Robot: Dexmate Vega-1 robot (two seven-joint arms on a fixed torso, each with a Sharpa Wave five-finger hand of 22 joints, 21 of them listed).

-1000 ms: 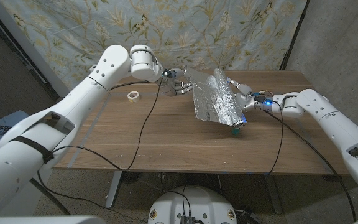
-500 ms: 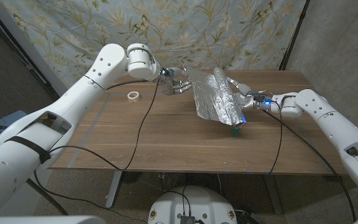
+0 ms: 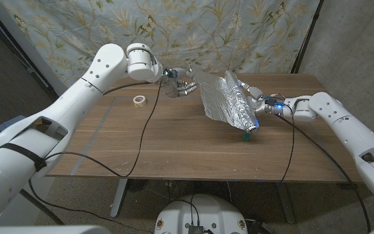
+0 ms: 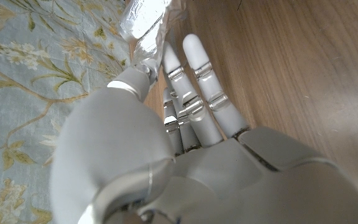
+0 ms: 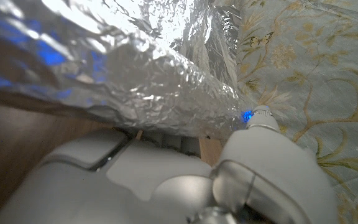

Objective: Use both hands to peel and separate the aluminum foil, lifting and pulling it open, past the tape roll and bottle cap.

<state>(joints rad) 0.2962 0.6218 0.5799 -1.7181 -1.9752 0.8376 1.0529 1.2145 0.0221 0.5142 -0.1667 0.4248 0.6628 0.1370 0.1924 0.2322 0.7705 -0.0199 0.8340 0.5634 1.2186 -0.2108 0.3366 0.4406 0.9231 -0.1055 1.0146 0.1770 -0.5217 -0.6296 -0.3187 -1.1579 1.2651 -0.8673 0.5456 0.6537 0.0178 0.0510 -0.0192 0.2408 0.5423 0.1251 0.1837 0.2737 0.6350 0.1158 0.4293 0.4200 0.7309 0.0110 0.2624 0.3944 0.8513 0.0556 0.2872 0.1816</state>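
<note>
A crinkled sheet of aluminum foil [image 3: 221, 97] hangs stretched above the table between my two hands. My left hand [image 3: 179, 83] pinches the sheet's loose corner [image 4: 143, 20] at the far middle of the table. My right hand [image 3: 257, 103] grips the rolled part of the foil [image 5: 160, 74] at the right. A white tape roll [image 3: 139, 100] lies on the table to the left of the left hand. A small green bottle cap [image 3: 244, 137] sits on the wood just under the lower end of the foil roll.
The wooden table [image 3: 174, 149] has open wood in its front half. A floral cloth [image 3: 239, 32] hangs behind the table. Black cables [image 3: 149, 123] trail from both arms across the tabletop.
My left hand has moved left and slightly up with the foil corner, pulling the sheet wider. My right hand stays about where it was with the roll.
</note>
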